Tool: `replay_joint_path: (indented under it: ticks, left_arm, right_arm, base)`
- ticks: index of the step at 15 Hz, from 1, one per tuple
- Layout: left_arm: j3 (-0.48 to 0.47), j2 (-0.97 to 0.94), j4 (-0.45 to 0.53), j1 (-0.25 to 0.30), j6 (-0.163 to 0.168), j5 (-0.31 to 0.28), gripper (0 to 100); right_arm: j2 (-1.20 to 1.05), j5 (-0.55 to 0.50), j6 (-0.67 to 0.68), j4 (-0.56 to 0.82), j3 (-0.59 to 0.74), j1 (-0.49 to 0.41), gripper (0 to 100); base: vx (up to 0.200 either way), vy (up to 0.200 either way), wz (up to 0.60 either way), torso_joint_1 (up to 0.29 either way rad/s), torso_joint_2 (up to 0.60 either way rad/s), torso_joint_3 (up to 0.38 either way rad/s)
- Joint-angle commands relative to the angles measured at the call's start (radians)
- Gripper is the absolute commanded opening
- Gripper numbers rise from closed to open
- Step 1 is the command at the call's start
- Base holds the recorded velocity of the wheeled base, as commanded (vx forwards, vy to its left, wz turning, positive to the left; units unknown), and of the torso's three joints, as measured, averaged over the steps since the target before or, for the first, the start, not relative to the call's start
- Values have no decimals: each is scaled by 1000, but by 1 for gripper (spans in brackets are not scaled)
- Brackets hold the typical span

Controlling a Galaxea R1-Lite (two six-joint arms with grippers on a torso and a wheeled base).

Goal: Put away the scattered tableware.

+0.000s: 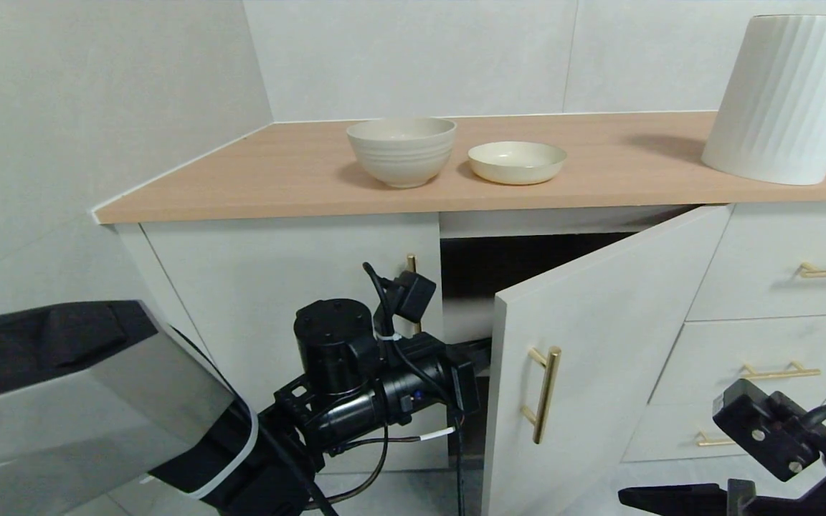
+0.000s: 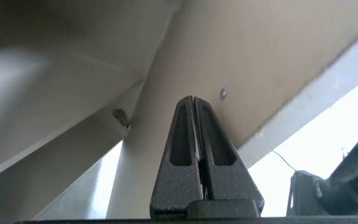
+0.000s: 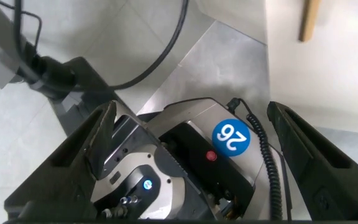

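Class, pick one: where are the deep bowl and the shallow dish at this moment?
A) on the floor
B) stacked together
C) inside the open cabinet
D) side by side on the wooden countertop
D: the deep bowl and the shallow dish stand side by side on the countertop, above the open cabinet door.

Cream banded bowl (image 1: pixel 401 150) & pale-yellow dish (image 1: pixel 517 162) on tan wood-grain counter (image 1: pixel 277 179); white cabinet door (image 1: pixel 599 308) w/ gold handle (image 1: pixel 545 394).
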Motion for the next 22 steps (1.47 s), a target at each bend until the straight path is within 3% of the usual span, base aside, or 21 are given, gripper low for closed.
replay_joint_path:
  ticks: [1,5,15,19,22]
  left_arm:
    - [-13,9,-1,1,-2,0,0]
    - [-49,36,-1,4,-2,0,0]
    - [-95,84,-2,10,-4,6,0]
    - [-89,76,-2,-59,-4,26,0]
    - [-95,82,-1,-77,-4,29,0]
  right_arm:
    - [8,1,0,-1,0,0,100]
    - [9,1,0,-1,0,0,100]
    - [14,2,0,-2,0,0,100]
    - [15,8,2,-2,6,8,100]
    - [8,22,0,-5,12,9,100]
  base:
    - [-200,0,0,2,-2,7]
    - [-200,0,0,7,5,2]
    - [0,0,0,0,0,0]
    - [0,0,0,0,0,0]
    - [0,0,0,0,0,0]
